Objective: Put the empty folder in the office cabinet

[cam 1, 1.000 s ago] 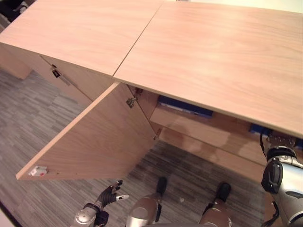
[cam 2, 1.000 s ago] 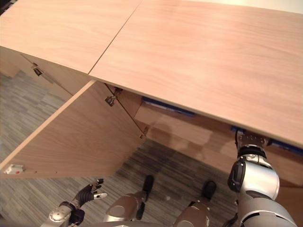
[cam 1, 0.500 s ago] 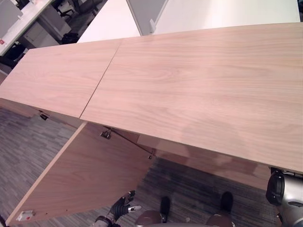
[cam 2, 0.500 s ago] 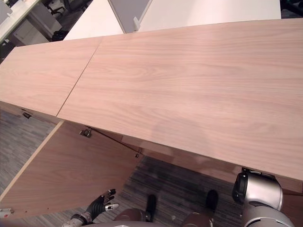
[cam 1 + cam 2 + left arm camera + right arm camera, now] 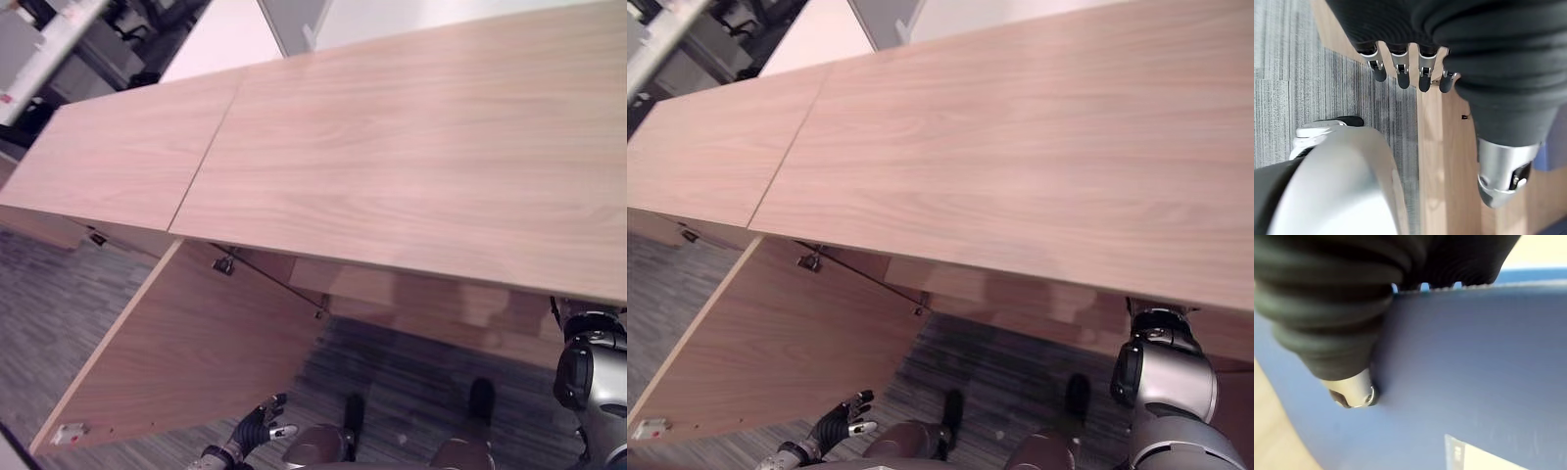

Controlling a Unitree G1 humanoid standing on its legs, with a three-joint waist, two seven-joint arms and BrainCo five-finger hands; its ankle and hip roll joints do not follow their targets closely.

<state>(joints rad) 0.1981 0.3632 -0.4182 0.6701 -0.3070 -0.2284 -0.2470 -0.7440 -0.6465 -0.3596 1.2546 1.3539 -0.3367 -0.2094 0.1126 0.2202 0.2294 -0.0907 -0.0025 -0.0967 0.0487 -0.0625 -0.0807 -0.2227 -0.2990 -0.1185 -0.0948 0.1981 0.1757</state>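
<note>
Long light-wood office cabinet [image 5: 411, 176], its hinged wooden door [image 5: 186, 362] swung wide. Flat blue plastic folder [image 5: 1474, 362] sits pinched in the right hand [image 5: 1349, 394], under the top. Slide it level. Left hand [image 5: 1400, 73] hangs low, fingers relaxed.

Right hand [image 5: 1352, 333] gripping blue folder [image 5: 1474, 372].

Open door [image 5: 186, 362] left, below cabinet top [image 5: 392, 157].
</note>
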